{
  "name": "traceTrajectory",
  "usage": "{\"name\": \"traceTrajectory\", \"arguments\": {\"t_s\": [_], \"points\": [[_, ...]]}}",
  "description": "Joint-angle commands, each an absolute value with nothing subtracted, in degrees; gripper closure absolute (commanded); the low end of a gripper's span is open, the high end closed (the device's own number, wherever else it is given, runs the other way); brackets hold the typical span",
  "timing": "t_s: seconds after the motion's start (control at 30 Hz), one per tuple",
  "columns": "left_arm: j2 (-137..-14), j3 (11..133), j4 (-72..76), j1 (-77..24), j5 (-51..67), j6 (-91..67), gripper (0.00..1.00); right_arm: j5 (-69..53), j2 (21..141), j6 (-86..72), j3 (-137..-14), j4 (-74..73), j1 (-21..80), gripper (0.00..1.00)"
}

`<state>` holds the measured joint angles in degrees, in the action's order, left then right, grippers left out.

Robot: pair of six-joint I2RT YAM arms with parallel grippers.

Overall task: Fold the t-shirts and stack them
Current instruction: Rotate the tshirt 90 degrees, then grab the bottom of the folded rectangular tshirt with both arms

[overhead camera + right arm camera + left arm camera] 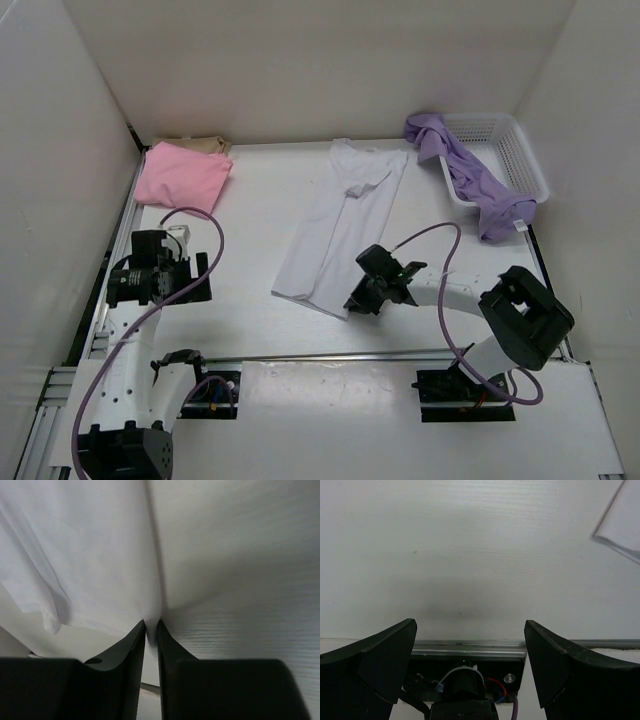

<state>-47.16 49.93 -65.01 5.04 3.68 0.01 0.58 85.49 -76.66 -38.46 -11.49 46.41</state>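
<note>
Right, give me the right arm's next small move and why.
Probably pull the pinched hem to the right and slightly toward the front to straighten the shirt, then let go. The right gripper is shut on the near edge of the white shirt, which lies as a long narrow strip, not yet folded crosswise. The left gripper is open, empty.
</note>
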Motion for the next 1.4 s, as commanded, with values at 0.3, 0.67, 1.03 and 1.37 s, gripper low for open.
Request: {"name": "traceTrajectory", "arguments": {"t_s": [0.3,0.67,1.03,1.37], "points": [[-57.9,53.3,-69.7,-6.0,3.0,0.0,0.0,5.8,66.4,-73.1,-28.3,-28.9,43.2,1.0],[-77.7,59.4,-49.9,-47.9,1.4,0.0,0.03,0.1,48.3,-58.0,-25.5,-37.3,32.3,0.53],[-95.6,62.9,-43.7,-51.2,18.7,0.0,0.12,-4.4,48.5,-56.1,-23.5,-33.8,32.9,0.54],[-101.3,63.6,-43.7,-51.2,22.7,0.0,0.41,-5.6,48.0,-55.5,-20.9,-32.3,33.4,0.55]]}}
